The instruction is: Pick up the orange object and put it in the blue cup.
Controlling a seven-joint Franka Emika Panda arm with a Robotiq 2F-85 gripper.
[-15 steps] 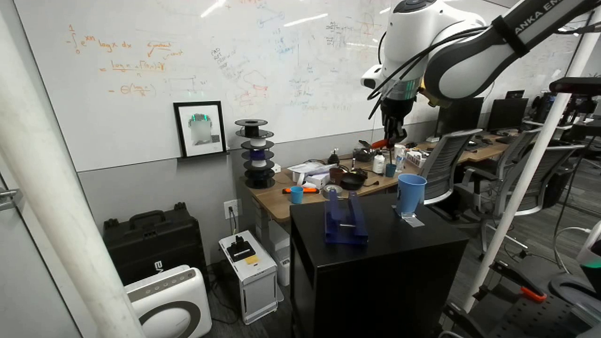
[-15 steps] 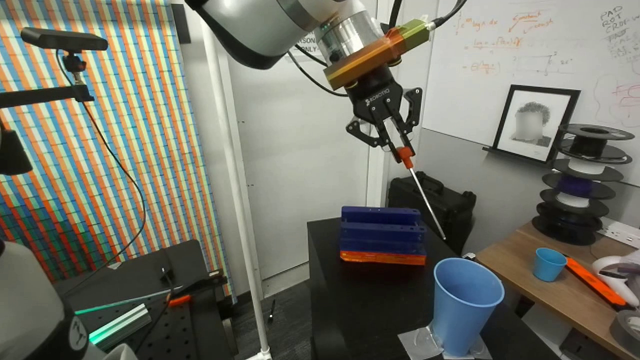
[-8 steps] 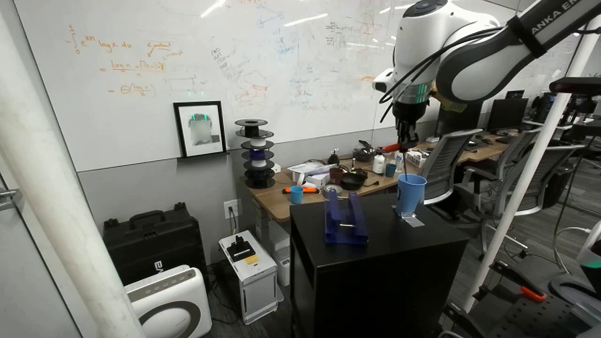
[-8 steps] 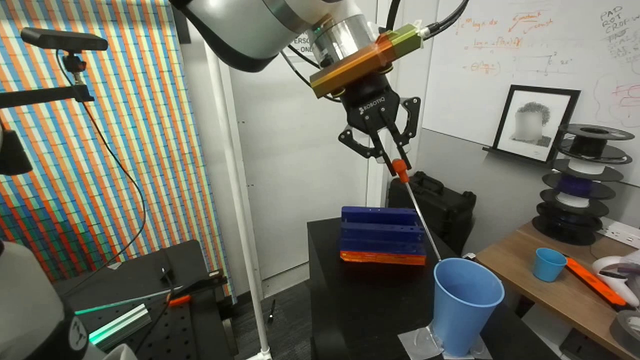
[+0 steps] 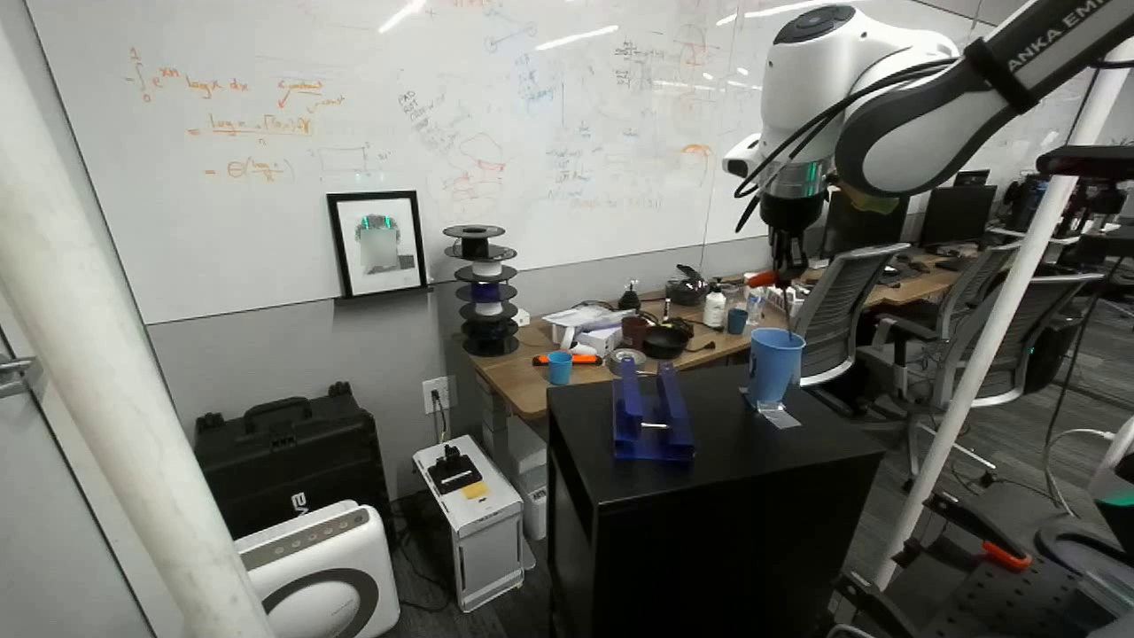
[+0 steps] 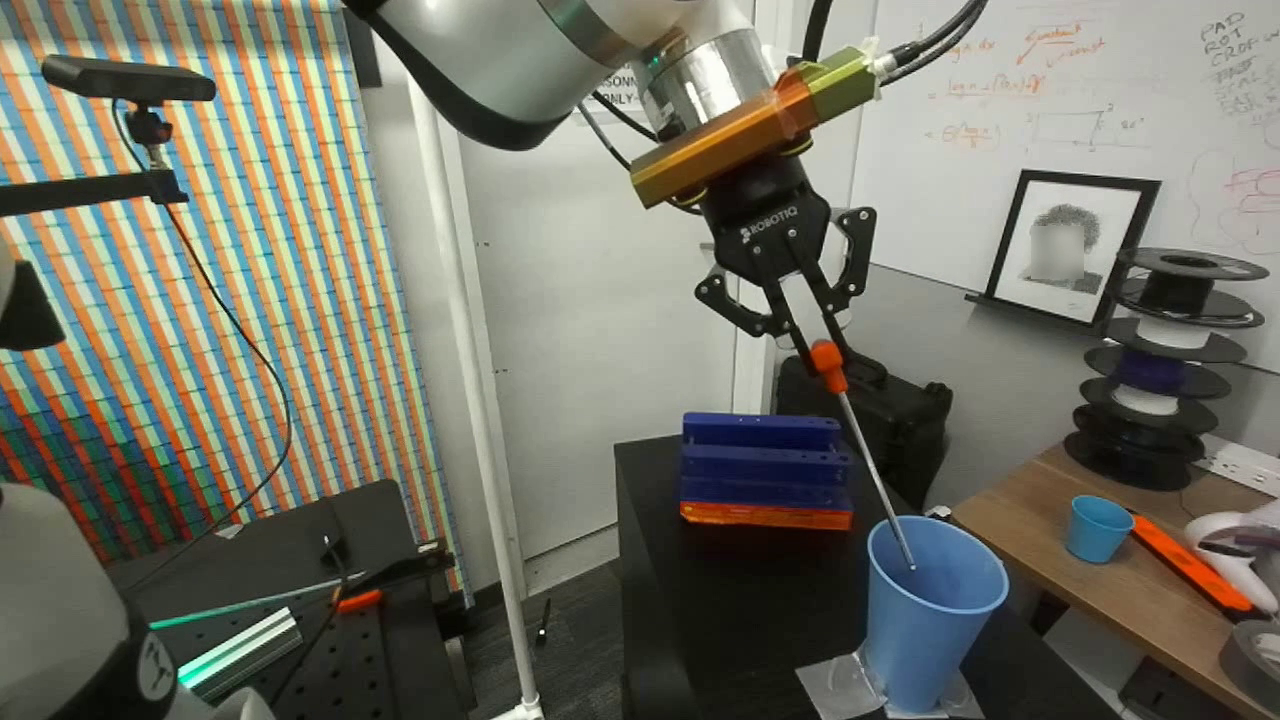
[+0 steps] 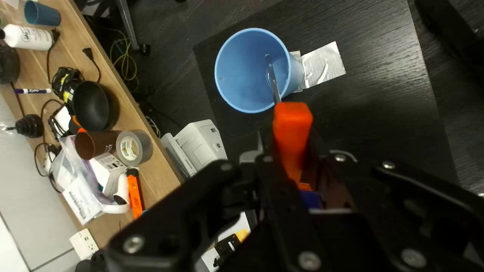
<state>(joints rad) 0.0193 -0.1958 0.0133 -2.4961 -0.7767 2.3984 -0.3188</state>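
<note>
The gripper (image 6: pixel 827 358) is clamped on the screwdriver (image 6: pixel 831 373) by its orange handle, right of centre in an exterior view. We see its shaft slant down rightward, the tip inside the cup (image 6: pixel 925 645) at lower right, the handle above the rim. The cup is upright on the counter (image 6: pixel 740 610); in the wrist view's upper right we see silvery tape (image 7: pixel 324 64) by its base. Left of the cup in both exterior views, a dark blue piece (image 6: pixel 765 465) rests on the counter.

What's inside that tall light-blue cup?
The lower shaft of the orange-handled tool is inside the blue cup. The cup's side covers part of its bottom, so anything there can't be seen.
</note>
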